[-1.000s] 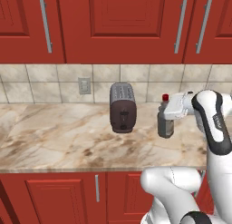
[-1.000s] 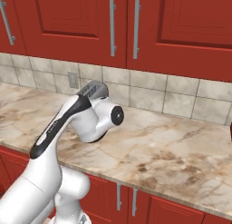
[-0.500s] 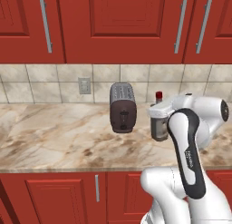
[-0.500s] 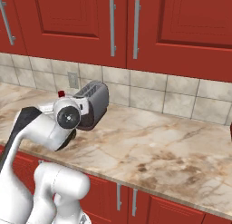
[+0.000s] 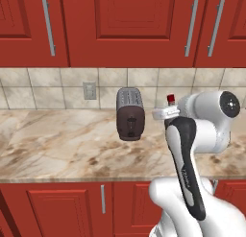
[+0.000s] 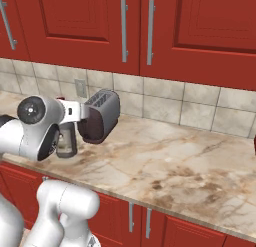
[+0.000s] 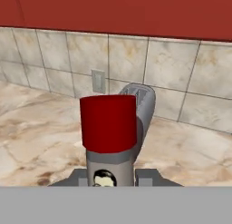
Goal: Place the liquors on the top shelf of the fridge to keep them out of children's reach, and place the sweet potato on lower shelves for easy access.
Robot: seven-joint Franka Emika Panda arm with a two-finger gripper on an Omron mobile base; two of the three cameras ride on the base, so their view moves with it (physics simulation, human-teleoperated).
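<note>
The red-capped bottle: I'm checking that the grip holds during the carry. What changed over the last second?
The arm changed its pose, while the red-capped bottle moved only slightly and stayed just right of the toaster in the left base view. The gripper stayed shut on the bottle's body, below its cap, and the bottle stayed upright. The toaster, counter and cabinets did not move.

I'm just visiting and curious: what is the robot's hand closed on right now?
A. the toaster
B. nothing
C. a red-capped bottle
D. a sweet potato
C: in the hand view the red-capped bottle sits right between the jaws, which are shut on its neck, and the toaster stands apart on the counter.
</note>
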